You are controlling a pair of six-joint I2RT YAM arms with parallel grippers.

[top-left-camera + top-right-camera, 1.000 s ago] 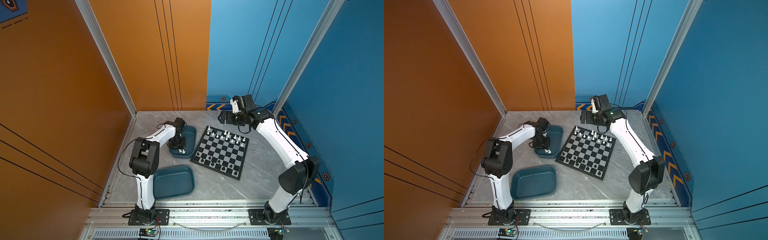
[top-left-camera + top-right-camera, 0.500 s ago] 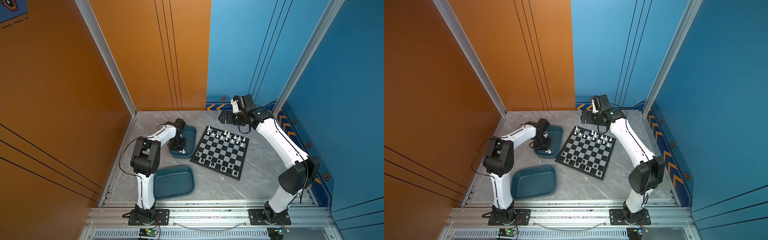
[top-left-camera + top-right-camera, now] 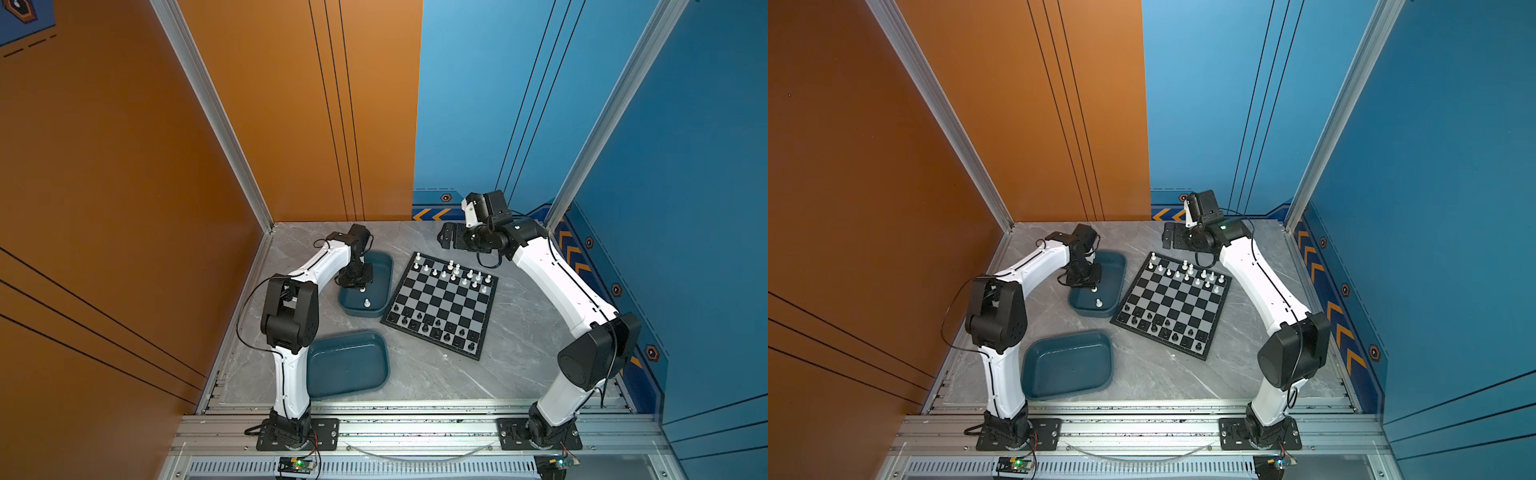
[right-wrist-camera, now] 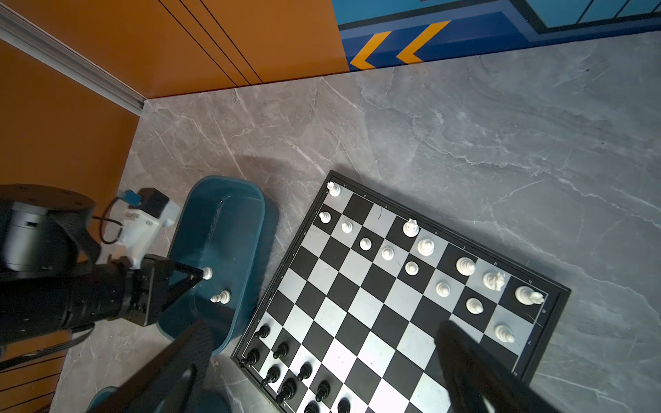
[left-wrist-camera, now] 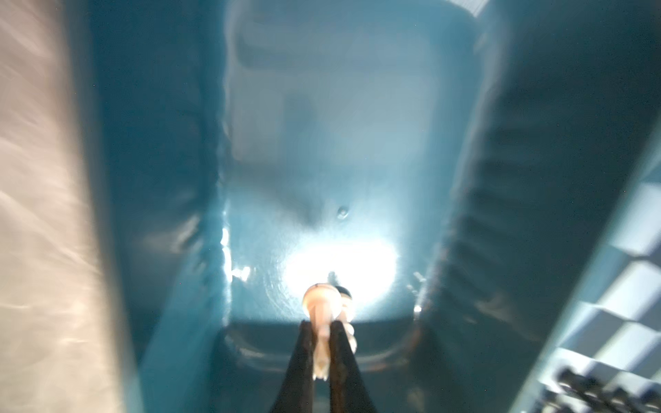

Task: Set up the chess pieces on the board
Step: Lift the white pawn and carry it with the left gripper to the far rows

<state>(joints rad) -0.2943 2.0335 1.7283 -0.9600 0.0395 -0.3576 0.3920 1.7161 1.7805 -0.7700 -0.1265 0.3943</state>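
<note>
**Item:** white chess piece point(image 5: 321, 304) — small moulded plastic, judged very light, rigid and smooth, so apt to slip or twist in a grip.

**Location:** inside the far teal tray point(image 3: 384, 266), which lay just left of the board point(image 3: 444, 303). Whether the base touched the tray floor could not be told.

**Hold:** the left gripper point(image 5: 322, 323) had its fingers pinched nearly together on the narrow stem above the round base. That waist looked the soundest place to grip. The right gripper point(image 4: 323, 327) hung beyond the board's far edge, fingers spread wide and holding nothing.

**Adjacent:**
- A second white piece point(image 3: 367, 302) sat close by in the same tray and was liable to be knocked.
- The tray wall had to be cleared on the way out.

**On board:** white pieces point(image 3: 453, 272) filled the far rows and black pieces point(image 3: 432, 328) the near rows — crowded and easily toppled.

**Also:** near teal tray point(image 3: 347, 365).
</note>
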